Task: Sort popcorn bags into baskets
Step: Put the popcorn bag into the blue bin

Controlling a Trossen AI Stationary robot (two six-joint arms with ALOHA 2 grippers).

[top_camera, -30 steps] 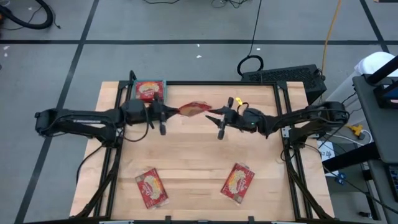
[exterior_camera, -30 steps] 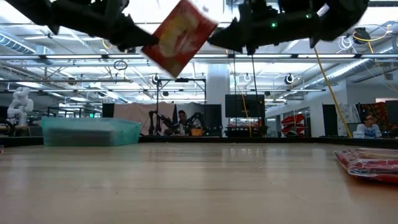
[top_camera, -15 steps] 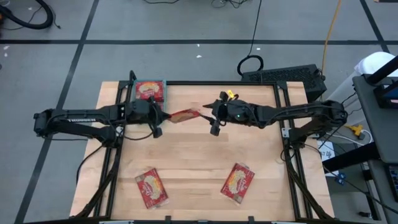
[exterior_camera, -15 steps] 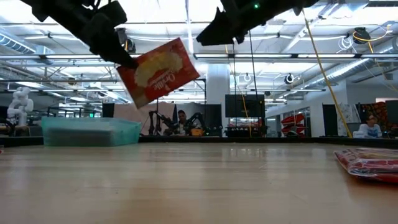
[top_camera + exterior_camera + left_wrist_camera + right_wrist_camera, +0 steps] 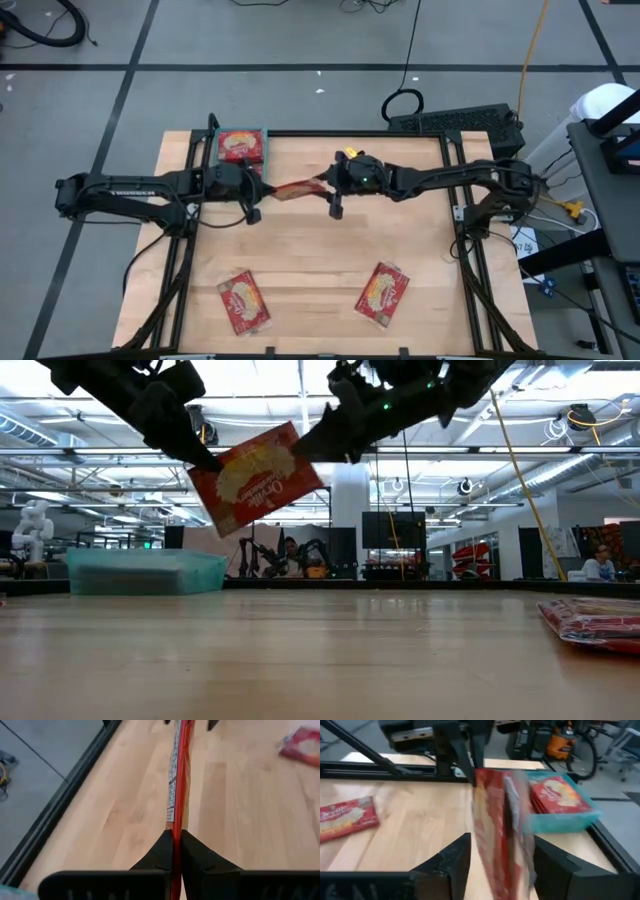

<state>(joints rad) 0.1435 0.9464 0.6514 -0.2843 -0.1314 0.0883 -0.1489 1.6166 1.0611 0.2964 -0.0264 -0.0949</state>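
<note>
sorting looks partly done: the teal basket [image 5: 241,146] at the far left of the table [image 5: 320,250] already holds at least one popcorn bag [image 5: 240,144], red face up. two more bags lie on the near side, one left [image 5: 245,302], one right [image 5: 383,293], well apart and untouched.

a fourth bag [image 5: 256,477] hangs in the air between the arms. the left gripper [image 5: 176,842] pinches its edge, fingers pressed together on it. the right gripper [image 5: 500,865] has its fingers spread either side of the bag's other end; whether they touch it is unclear.

white script on the red face seems to read "orville"; the rest is too small to read.
</note>
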